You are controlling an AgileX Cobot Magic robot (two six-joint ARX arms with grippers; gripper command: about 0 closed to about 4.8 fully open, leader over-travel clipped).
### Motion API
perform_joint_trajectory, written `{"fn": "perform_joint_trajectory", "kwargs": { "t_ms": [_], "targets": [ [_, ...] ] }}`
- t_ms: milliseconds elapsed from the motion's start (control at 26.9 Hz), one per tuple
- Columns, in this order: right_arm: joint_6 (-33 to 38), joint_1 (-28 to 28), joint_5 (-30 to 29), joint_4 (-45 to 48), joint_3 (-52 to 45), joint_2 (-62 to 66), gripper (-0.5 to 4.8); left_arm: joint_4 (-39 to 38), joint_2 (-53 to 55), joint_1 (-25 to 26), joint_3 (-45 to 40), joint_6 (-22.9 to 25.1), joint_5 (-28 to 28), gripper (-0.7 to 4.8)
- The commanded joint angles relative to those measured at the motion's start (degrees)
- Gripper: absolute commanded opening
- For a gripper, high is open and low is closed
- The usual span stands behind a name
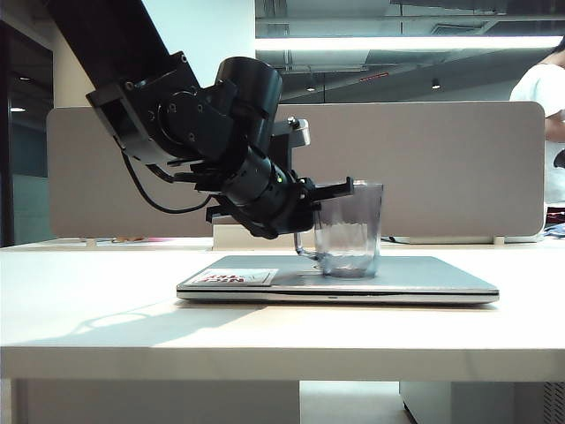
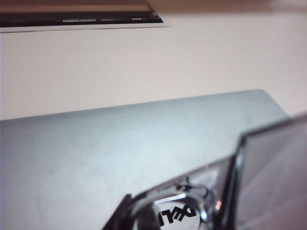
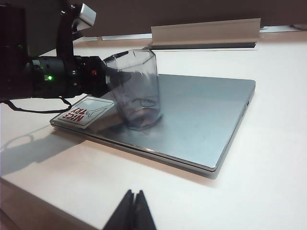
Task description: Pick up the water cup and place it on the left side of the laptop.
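The water cup (image 1: 349,230), a clear grey-tinted glass, stands on the lid of the closed silver laptop (image 1: 424,281) near its middle. My left gripper (image 1: 331,193) reaches in from the left and is shut on the cup's wall at the rim, on the handle side. The right wrist view shows the same grip: the left gripper (image 3: 106,76) meets the cup (image 3: 136,91) on the laptop (image 3: 201,115). In the left wrist view the glass (image 2: 268,182) fills the near corner, with the laptop's logo showing through it. My right gripper (image 3: 134,194) hangs shut and empty over the table's front, well away from the laptop.
A white sticker with red lettering (image 1: 234,277) lies on the lid's left corner. Bare white table (image 1: 106,309) stretches to the left of the laptop. A grey partition (image 1: 441,168) stands behind the table, and a person (image 1: 549,97) is at the back right.
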Motion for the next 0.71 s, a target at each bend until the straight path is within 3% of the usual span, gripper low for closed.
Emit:
{"fn": "perform_joint_trajectory", "kwargs": {
  "t_ms": [37,372,707],
  "targets": [
    [0.1,0.0,0.0,0.4,-0.3,-0.1,-0.06,1.0,-0.2,0.0,0.2,2.8,-0.1,-0.06],
    [0.0,0.0,0.0,0.5,-0.3,-0.1,-0.06,-0.4,-4.0,1.8,0.2,3.7,0.3,-0.06],
    [0.0,0.0,0.0,0.5,-0.3,-0.1,-0.06,-17.0,-16.6,11.7,0.2,4.2,0.5,-0.06]
  ]
}}
